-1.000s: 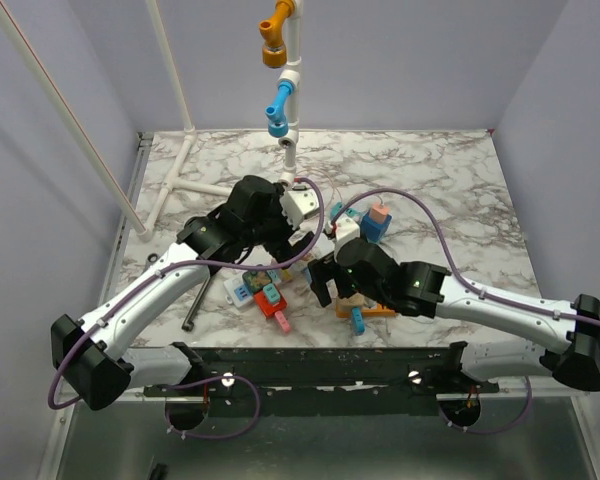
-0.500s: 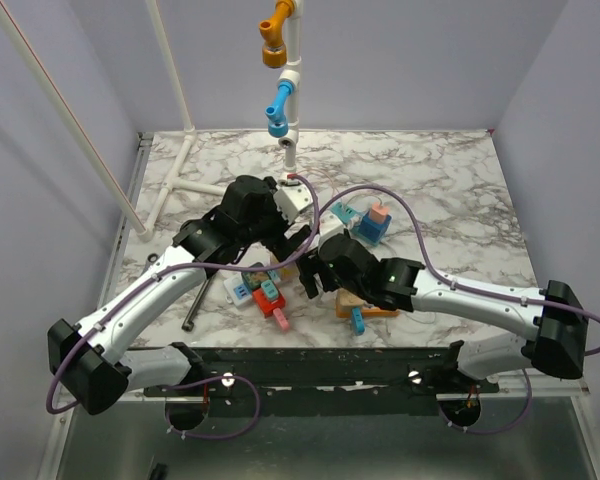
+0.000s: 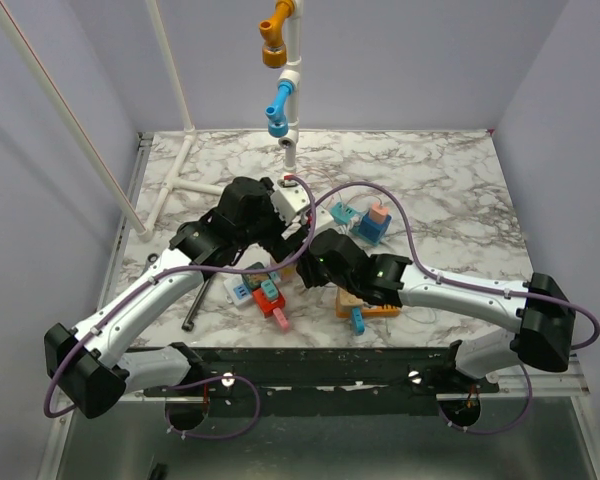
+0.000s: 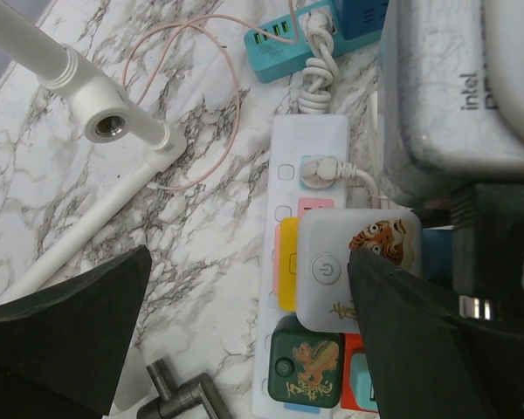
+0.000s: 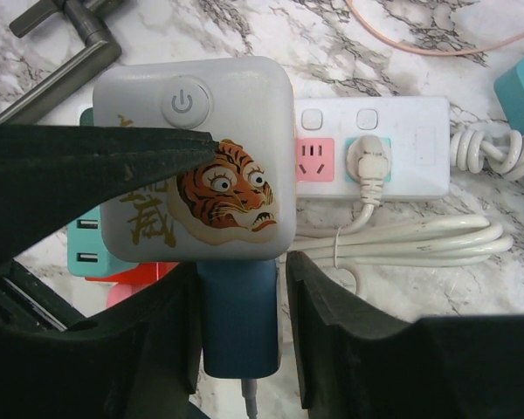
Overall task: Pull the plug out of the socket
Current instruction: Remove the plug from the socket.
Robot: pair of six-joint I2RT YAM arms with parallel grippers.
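Observation:
The socket is a long white power strip with pink and yellow outlets, also seen in the right wrist view. A white cube with a tiger picture sits on it, and a dark green cube sits beside that. A blue plug with a cord at its end sticks out from under the tiger cube. My right gripper is closing on this blue plug, one pad on each side. My left gripper hangs open over the strip, its fingers wide apart and touching nothing.
A teal power strip and a blue cube lie behind the arms. A metal handle rests left of the socket. White pipes run along the left, a coiled white cord lies by the strip, and an orange block sits near the front edge.
My right arm has swung left to the socket and its jaws are closing from wide open onto the blue plug. The left arm has hardly moved and stays open.

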